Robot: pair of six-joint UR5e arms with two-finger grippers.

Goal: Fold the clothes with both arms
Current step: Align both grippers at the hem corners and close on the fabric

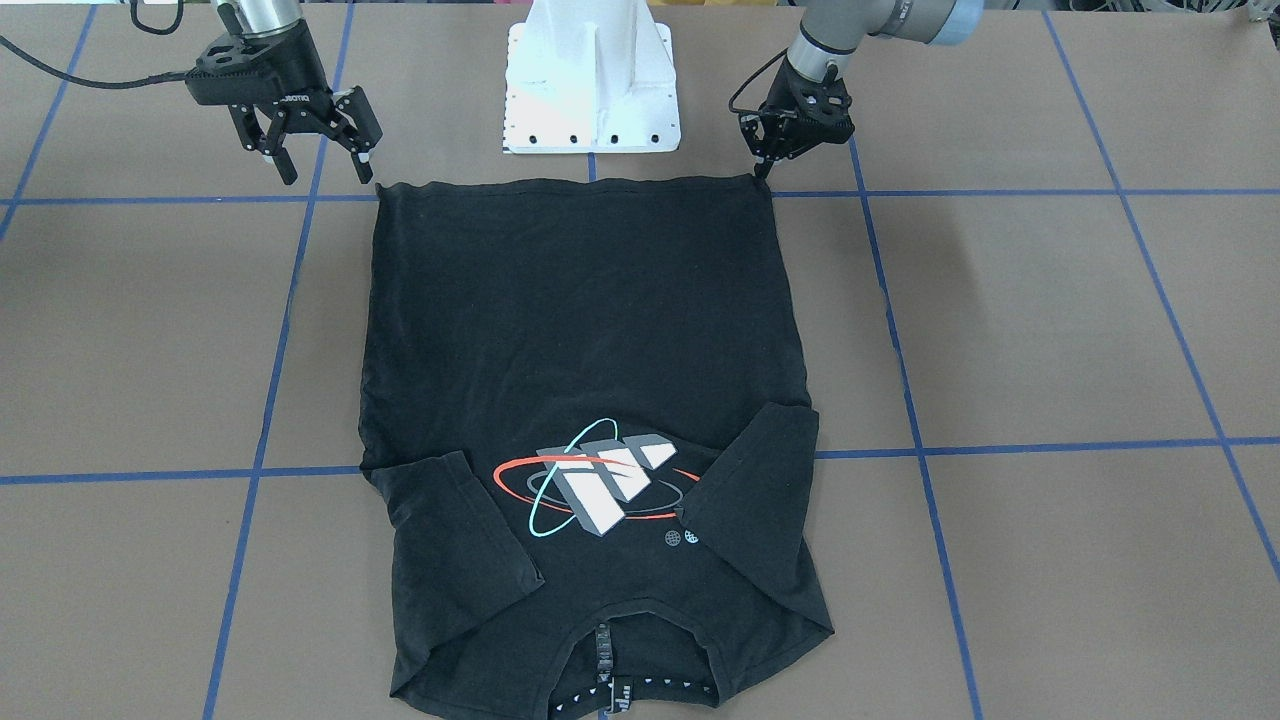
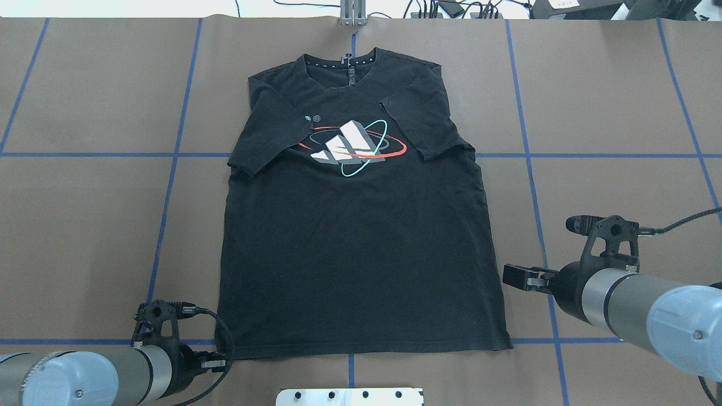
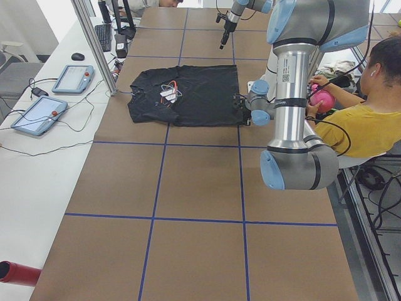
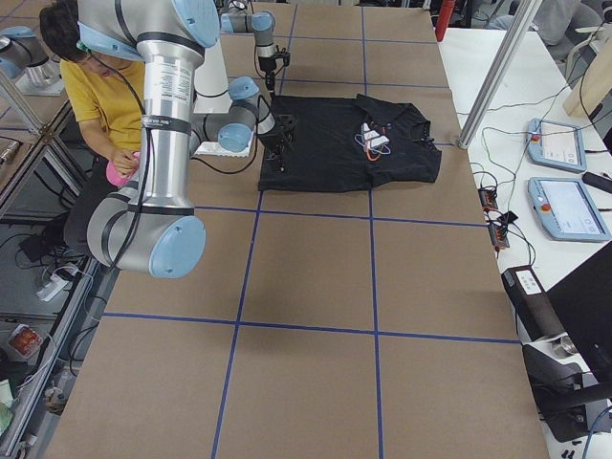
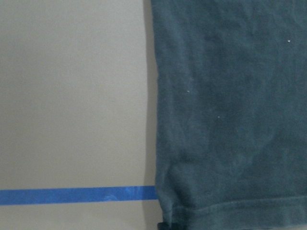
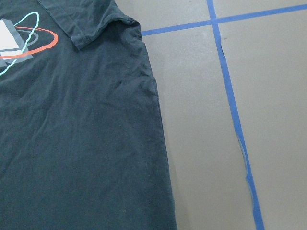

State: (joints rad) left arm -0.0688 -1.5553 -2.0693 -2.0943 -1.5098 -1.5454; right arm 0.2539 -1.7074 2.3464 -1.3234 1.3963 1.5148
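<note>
Clock directions are read on the overhead view, robot at 6.

Left gripper (image 1: 763, 168): low at the 7 o'clock hem corner of the T-shirt (image 2: 355, 242). Fingers look drawn together with the tips touching the corner. Can't tell whether cloth is actually pinched between them; the left wrist view shows only the corner and side edge.

T-shirt: flat on the brown table (image 2: 84, 225), centred, collar (image 2: 344, 65) at 12, hem (image 2: 361, 348) at 6 nearest the robot. Orbit graphic (image 2: 352, 148) faces up. Both sleeves are turned in over the chest, one sleeve (image 2: 271, 135) at 10 and the other sleeve (image 2: 423, 127) at 1, each touching the graphic's edge. Body mostly smooth, slight ripples along the 3 o'clock side.

Right gripper (image 1: 326, 172): fingers clearly apart, nothing between them, off the cloth. It hangs above the table just beside the shirt's 4 o'clock edge, near the 5 o'clock hem corner but not on it.

Step, as a judgement: sleeves are in, so this is the hem grab for the bottom-to-top fold, half set up.

Next move likely calls for the right gripper to drop onto the 5 o'clock corner and clamp. Then both lift level and carry the hem toward 12 together. Uneven height or timing would skew the fold or drag the sleeves out.
</note>
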